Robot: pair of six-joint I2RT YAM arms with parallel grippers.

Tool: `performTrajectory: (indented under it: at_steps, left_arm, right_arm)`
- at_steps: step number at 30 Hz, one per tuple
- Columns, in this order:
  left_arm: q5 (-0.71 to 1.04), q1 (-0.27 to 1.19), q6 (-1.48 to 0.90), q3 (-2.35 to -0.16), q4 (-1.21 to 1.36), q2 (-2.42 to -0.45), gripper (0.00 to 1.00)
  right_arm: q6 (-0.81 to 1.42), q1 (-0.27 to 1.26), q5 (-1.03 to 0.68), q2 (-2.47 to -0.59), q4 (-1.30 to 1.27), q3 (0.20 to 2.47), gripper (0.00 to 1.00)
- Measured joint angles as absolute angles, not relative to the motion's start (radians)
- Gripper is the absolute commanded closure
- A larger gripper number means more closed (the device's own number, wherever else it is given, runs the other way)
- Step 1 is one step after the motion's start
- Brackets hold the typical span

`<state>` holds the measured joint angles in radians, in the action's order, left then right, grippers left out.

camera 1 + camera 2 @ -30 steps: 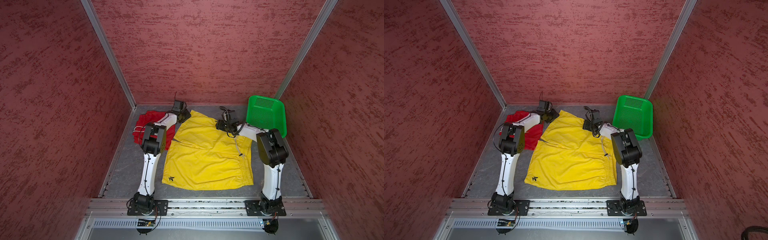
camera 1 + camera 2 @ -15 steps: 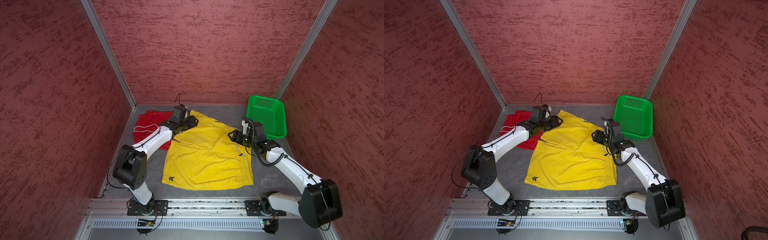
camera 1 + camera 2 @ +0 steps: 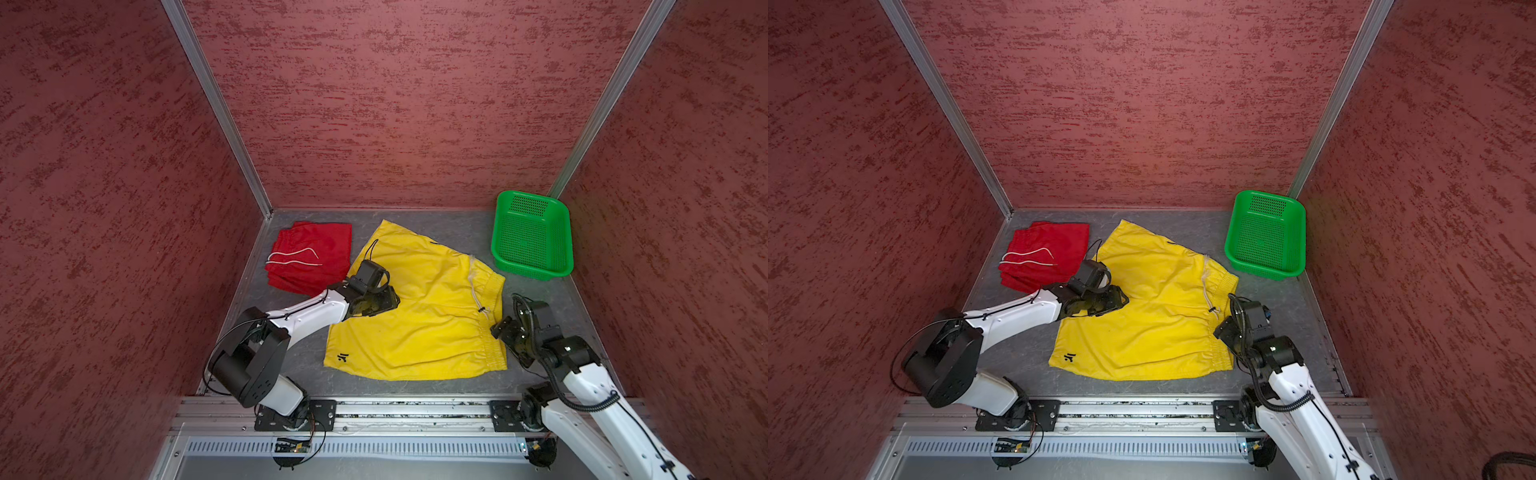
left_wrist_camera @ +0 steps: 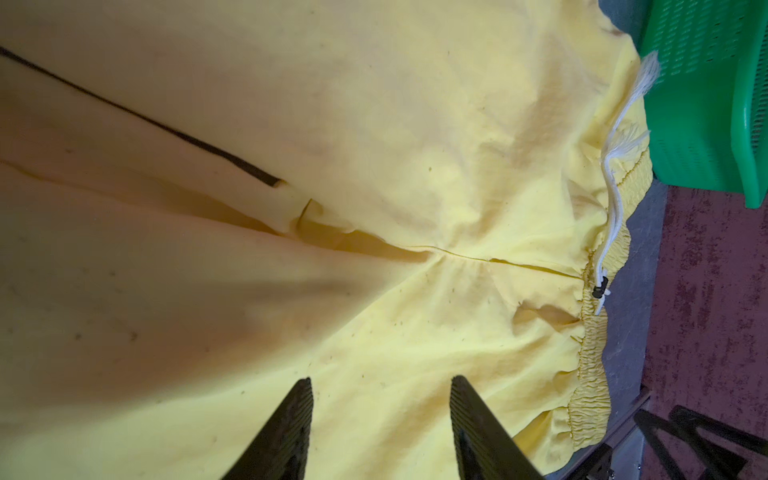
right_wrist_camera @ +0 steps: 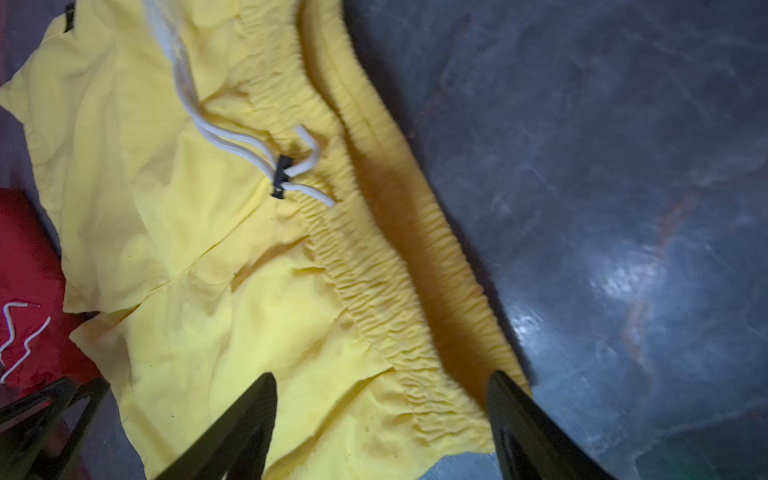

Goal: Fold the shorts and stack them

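The yellow shorts [image 3: 419,316] [image 3: 1142,324] lie spread flat mid-floor, waistband [image 5: 374,266] to the right and small dark logo at the near left corner. The red shorts [image 3: 309,257] [image 3: 1044,255] lie folded at the back left, white drawstring on top. My left gripper [image 3: 390,297] [image 3: 1121,299] hovers over the yellow shorts' left part; in the left wrist view it [image 4: 381,380] is open with only flat cloth beneath. My right gripper [image 3: 496,330] [image 3: 1219,332] is at the waistband's near right end, open [image 5: 383,374], straddling the band's edge.
A green perforated basket [image 3: 532,237] [image 3: 1264,235] sits at the back right corner, just beyond the waistband. Red textured walls close in three sides. A metal rail [image 3: 415,409] with both arm bases runs along the front. Grey floor [image 3: 536,291] shows right of the shorts.
Both grippers have drawn back from the yellow shorts' far edge toward the front. The right gripper's jaws have spread wider. The yellow shorts now lie flat.
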<state>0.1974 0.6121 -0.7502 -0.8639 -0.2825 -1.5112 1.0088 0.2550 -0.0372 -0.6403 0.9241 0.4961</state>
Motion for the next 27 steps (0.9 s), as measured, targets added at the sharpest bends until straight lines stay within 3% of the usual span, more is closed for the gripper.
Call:
performTrajectory:
  at_steps: [17,19,23,27]
  left_arm:
    - [0.177,0.624,-0.782,-0.863,-0.276,-1.509,0.45]
    - [0.176,0.624,-0.785,-0.863,-0.277,-1.509,0.45]
    - [0.175,0.624,-0.789,-0.863,-0.292,-1.505,0.45]
    - [0.162,0.624,-0.793,-0.862,-0.327,-1.475,0.45]
  right_arm:
    - [1.089,0.254,-0.115,-0.596,1.003,0.386,0.20]
    - [1.096,0.254,-0.140,-0.598,0.980,0.362,0.26]
    - [1.102,0.254,-0.170,-0.622,0.937,0.335,0.64]
    - [1.097,0.254,-0.173,-0.638,0.923,0.333,0.85]
